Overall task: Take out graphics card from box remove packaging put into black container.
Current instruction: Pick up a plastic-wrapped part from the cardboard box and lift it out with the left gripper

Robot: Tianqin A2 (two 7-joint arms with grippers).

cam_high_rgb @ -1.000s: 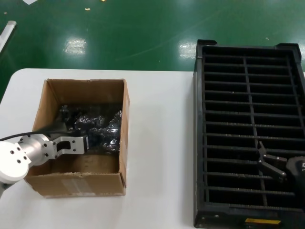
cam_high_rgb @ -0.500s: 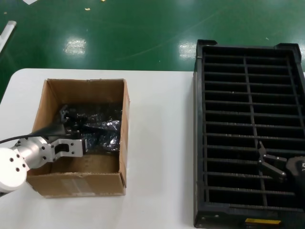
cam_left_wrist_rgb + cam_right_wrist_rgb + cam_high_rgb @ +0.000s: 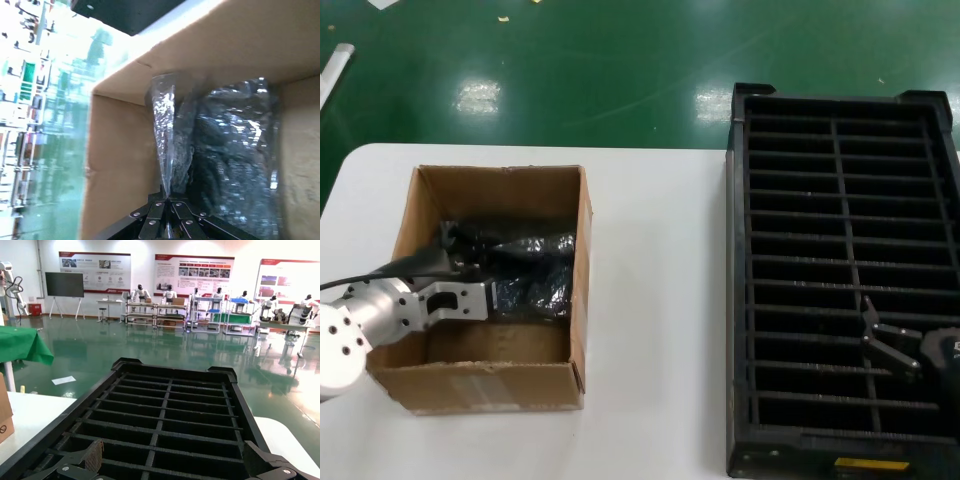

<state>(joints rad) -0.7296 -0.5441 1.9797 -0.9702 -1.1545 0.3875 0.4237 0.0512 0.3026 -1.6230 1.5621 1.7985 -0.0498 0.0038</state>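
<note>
Over the last second my left gripper (image 3: 488, 296) has lifted slightly in the box, and the film it holds has pulled taut instead of lying crumpled. From the left wrist camera its jaws are closed right down on a pinched edge of the packaging (image 3: 167, 130), which rises as a thin crinkled fin away from the fingertips. Past that, the bagged graphics card (image 3: 525, 272) lies on the box floor toward the far side, the board itself hidden under glossy film. I judge the film slippery and flimsy and the card stiff but fragile, so a grip on a bag corner should lift it cleanly. Farther right, my right gripper (image 3: 885, 345) waits spread wide over the black container (image 3: 738, 250), holding nothing.
</note>
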